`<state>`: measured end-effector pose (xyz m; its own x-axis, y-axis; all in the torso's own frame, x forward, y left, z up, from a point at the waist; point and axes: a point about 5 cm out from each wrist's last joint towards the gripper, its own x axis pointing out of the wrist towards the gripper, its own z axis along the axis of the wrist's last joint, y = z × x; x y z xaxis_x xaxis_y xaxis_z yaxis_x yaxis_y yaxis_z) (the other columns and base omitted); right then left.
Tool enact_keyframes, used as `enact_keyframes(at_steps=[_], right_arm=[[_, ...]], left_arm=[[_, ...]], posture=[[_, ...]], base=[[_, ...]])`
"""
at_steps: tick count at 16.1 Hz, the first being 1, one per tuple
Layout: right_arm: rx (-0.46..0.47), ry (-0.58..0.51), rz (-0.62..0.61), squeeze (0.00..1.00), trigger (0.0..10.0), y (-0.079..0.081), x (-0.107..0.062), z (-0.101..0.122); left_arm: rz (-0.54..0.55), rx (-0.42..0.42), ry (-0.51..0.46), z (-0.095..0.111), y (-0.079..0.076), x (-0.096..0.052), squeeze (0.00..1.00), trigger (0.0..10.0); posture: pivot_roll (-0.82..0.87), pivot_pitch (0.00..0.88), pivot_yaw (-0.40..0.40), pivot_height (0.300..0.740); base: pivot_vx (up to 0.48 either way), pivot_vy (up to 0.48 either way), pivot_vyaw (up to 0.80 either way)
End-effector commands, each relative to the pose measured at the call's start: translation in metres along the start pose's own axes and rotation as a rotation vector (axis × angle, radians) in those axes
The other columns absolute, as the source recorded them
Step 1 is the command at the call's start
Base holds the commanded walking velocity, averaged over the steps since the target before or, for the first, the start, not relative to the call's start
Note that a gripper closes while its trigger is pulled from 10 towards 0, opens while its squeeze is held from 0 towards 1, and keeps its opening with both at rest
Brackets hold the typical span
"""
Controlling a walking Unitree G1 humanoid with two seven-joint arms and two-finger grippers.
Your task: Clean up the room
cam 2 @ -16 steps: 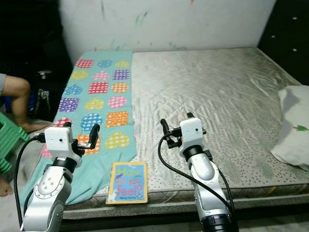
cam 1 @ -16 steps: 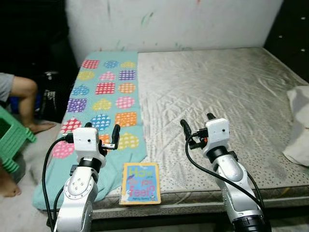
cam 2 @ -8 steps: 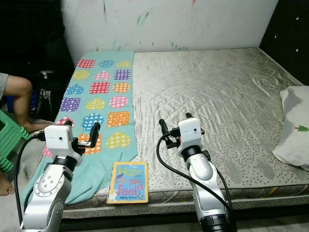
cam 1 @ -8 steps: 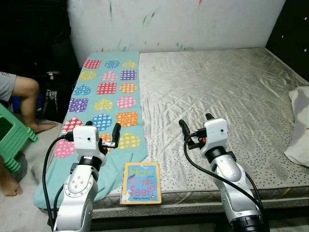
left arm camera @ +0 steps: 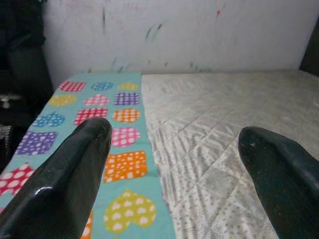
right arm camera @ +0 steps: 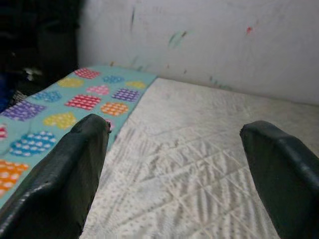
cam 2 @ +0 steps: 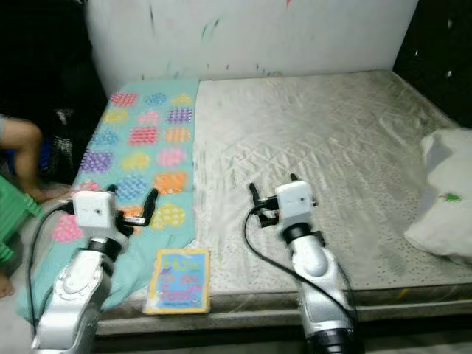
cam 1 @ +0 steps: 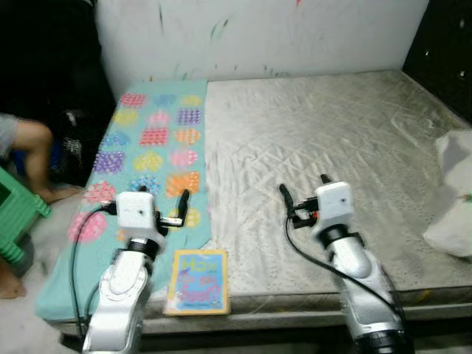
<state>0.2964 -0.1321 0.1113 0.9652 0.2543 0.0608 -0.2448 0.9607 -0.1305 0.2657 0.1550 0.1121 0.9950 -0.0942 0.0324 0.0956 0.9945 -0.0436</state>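
A yellow and blue picture book [cam 1: 197, 281] lies flat at the near edge of the bare grey mattress [cam 1: 332, 133]. Beside it, a teal blanket [cam 1: 155, 140] with coloured dotted hearts and squares covers the mattress's left strip and hangs over the edge. My left gripper [cam 1: 151, 200] hovers open over the blanket's near end, just behind the book. Over the middle of the mattress my right gripper [cam 1: 302, 184] is held open too. In the wrist views both the left gripper [left arm camera: 174, 134] and the right gripper [right arm camera: 174, 129] have nothing between their fingers.
A white pillow [cam 1: 451, 199] lies at the mattress's right edge. A person's leg [cam 1: 29, 140] and a green stool [cam 1: 15, 221] are on the floor at the left, next to dark bags. A marked white wall [cam 1: 258, 37] stands behind the bed.
The whole picture has shifted a little and gone blurry, so the camera has moved. Both arms have moved a little too and the book lies where it was.
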Motion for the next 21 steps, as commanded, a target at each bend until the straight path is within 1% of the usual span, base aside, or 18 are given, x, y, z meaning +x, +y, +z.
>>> enact_keyframes(at_steps=[1, 16, 17, 19, 21], right_arm=[[-0.006, -0.003, 0.002, 0.0, 10.0, 0.0004, 0.0003, 0.0024], [-0.025, -0.001, 0.015, 0.0, 10.0, 0.0006, -0.0006, 0.0029], [-0.027, -0.001, 0.016, 0.0, 10.0, 0.0006, -0.0006, 0.0029], [-0.03, -0.002, 0.02, 0.0, 10.0, 0.0009, 0.0, 0.0029], [-0.037, -0.007, 0.024, 0.0, 10.0, 0.0019, 0.0006, 0.0035]], left_arm=[[0.003, -0.003, -0.006, 0.0026, -0.0003, 0.0, 0.0, 10.0], [-0.004, -0.013, -0.006, 0.002, -0.0049, 0.0012, 0.0, 10.0], [0.001, -0.023, -0.013, 0.0022, -0.005, 0.0012, 0.0, 10.0], [-0.012, 0.002, -0.044, 0.0054, -0.0052, 0.0019, 0.0, 10.0], [-0.018, -0.009, -0.048, 0.0061, -0.0056, 0.0023, 0.0, 10.0]], posture=[[-0.12, 0.0, 0.058, 0.74], [-0.13, 0.0, 0.052, 0.74], [-0.13, 0.0, 0.052, 0.74], [-0.13, 0.0, 0.053, 0.74], [-0.13, 0.0, 0.055, 0.74]], base=[[0.0, -0.345, 0.0], [0.0, -0.346, 0.0], [0.0, 0.0, 0.0], [0.0, 0.0, 0.0], [0.0, 0.0, 0.0]])
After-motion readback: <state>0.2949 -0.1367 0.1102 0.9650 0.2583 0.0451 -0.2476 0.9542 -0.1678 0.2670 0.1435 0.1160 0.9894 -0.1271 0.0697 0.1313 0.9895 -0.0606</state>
